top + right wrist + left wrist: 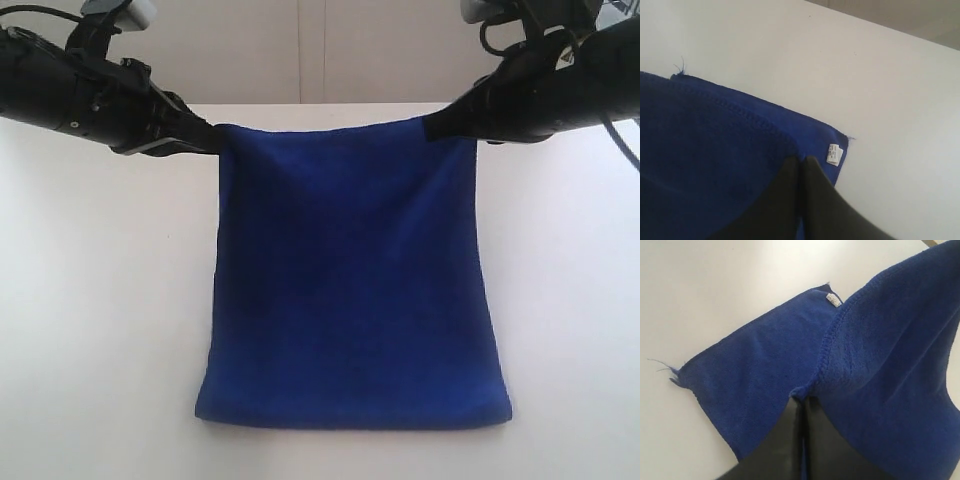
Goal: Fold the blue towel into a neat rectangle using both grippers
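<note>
"Where's the towel?"
"On the table, middle down to six o'clock. The left claw at ten and the right claw at two pinch its corners."
"Done?"
"Looks half folded. More folds are left."

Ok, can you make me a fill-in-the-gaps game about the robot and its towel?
1. The towel is coloured ____.
2. The left hand and the right hand each pinch one top ____ of it.
3. The little label on the part lying flat is coloured ____.

Missing words: blue; corner; white.
</note>
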Controlling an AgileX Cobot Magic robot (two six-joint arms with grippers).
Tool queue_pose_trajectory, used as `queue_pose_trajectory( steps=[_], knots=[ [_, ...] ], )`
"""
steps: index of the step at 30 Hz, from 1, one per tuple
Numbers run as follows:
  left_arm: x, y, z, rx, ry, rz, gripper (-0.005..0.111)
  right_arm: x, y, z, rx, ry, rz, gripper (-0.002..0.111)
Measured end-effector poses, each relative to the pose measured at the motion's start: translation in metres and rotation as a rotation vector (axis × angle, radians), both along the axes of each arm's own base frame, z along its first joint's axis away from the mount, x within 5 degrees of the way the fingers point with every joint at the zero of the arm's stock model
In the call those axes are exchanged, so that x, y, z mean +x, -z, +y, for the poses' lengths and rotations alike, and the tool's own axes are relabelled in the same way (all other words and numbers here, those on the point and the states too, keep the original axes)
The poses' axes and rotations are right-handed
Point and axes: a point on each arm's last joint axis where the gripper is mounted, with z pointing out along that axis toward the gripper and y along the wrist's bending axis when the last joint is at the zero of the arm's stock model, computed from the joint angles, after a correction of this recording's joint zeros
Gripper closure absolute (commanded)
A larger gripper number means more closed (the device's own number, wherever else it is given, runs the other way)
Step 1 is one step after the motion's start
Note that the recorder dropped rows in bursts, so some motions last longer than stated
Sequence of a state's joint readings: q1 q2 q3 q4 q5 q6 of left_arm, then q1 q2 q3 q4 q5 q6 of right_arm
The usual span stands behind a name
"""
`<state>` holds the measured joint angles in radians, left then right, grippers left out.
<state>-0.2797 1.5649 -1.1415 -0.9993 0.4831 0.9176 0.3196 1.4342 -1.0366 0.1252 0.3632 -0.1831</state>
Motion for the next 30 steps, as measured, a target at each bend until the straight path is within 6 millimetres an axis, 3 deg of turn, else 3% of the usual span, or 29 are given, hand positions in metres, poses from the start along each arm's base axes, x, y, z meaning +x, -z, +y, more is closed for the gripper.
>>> queue_pose_trajectory(
  steps=[11,25,30],
  knots=[
    [0.024,0.011,-0.005,0.009,-0.025,0.006,0.107,0.028,0.006,0.0,-0.004,0.027,-0.002,0.108],
    [0.066,0.04,-0.015,0.028,-0.05,0.036,0.107,0.072,0.042,0.008,-0.019,0.042,0.028,0.108],
    [0.075,0.039,-0.018,0.024,-0.05,0.021,0.107,0.084,0.047,0.012,-0.02,0.042,0.029,0.108]
  ],
)
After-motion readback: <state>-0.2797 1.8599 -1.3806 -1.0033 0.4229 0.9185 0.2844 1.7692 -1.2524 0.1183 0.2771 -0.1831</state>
